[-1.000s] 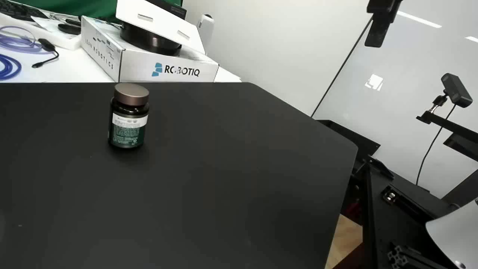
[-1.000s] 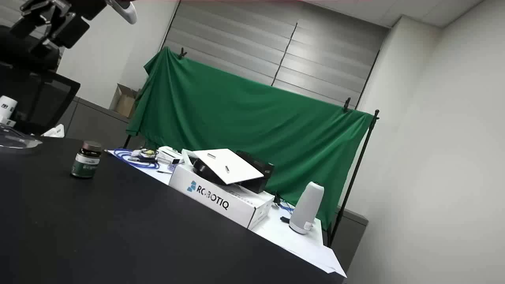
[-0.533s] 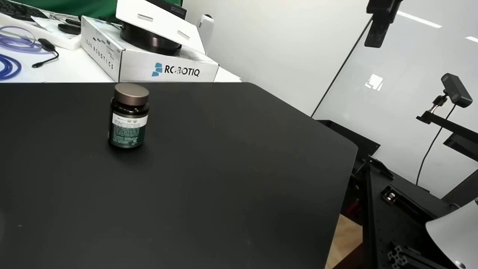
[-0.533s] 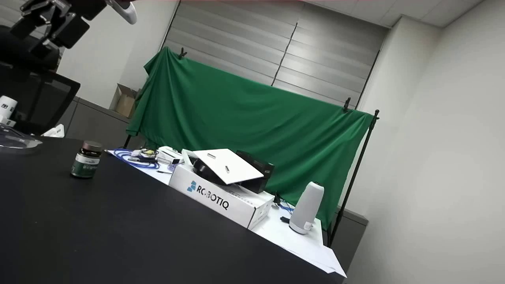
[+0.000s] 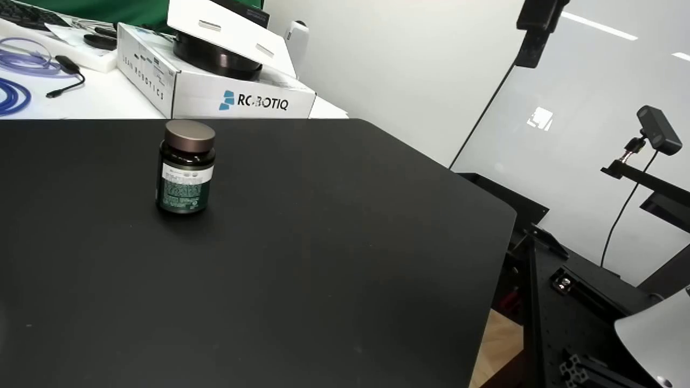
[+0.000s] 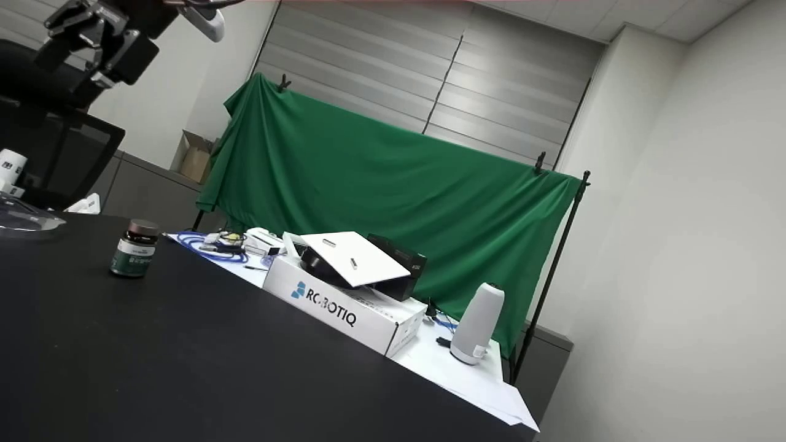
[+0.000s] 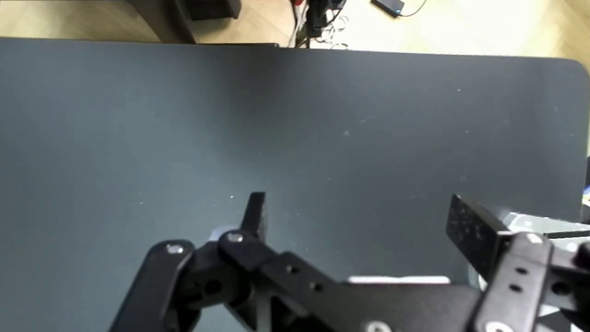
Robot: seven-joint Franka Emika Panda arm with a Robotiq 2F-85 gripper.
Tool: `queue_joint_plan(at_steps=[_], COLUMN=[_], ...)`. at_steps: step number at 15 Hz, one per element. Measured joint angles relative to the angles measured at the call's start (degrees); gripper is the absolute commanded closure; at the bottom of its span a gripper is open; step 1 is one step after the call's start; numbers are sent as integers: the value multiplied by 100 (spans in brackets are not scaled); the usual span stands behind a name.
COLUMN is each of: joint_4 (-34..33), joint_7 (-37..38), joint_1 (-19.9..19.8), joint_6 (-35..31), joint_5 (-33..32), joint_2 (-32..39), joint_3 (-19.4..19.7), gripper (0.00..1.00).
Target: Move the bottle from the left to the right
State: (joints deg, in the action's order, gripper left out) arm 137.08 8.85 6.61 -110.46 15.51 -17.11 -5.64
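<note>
The small dark bottle [image 5: 186, 183] with a brown cap and a white and green label stands upright on the black table [image 5: 302, 280]. The bottle also shows near the table's far left part in an exterior view [image 6: 134, 250]. My gripper [image 7: 357, 196] is open in the wrist view, with bare table visible between its fingers. It is high above the table and apart from the bottle. In an exterior view only a finger part of the gripper [image 5: 532, 48] shows at the top right. The bottle is out of the wrist view.
A white Robotiq box [image 5: 242, 102] with a tilted white panel on it stands behind the table, also in an exterior view [image 6: 331, 313]. A clear plastic item [image 6: 27, 222] lies at the table's left. A camera on a bracket [image 5: 659, 130] stands beyond the table's right edge.
My gripper has moved slightly, leftward in an exterior view and rightward and a little down in an exterior view, in the last half second. The bottle has not moved.
</note>
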Motion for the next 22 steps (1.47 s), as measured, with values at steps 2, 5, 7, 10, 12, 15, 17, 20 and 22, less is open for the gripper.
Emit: queue_joint_plan(at_steps=[2, 5, 7, 10, 12, 15, 17, 20, 22], joint_4=[-258, -859, -1302, -1927, -2312, -2849, -3202, -3699, -4014], joint_7=[-53, -207, -411, -759, -949, -1176, -1273, -1348, -1355], joint_1=[-152, -358, -390, -328, -237, -47, 94, 297, 434], joint_6=[-3, -3, -33, -48, -46, -1, 56, 178, 342], joint_5=[-575, -1273, -1612, -1957, -2145, -2389, -2492, -2574, -2589], joint_2=[254, 844, 1322, 2057, 2515, 3157, 3569, 4119, 4454], joint_3=[12, 62, 87, 66, 34, -33, -80, -133, -143], gripper=[0, 0, 0, 0, 0, 0, 0, 0, 0])
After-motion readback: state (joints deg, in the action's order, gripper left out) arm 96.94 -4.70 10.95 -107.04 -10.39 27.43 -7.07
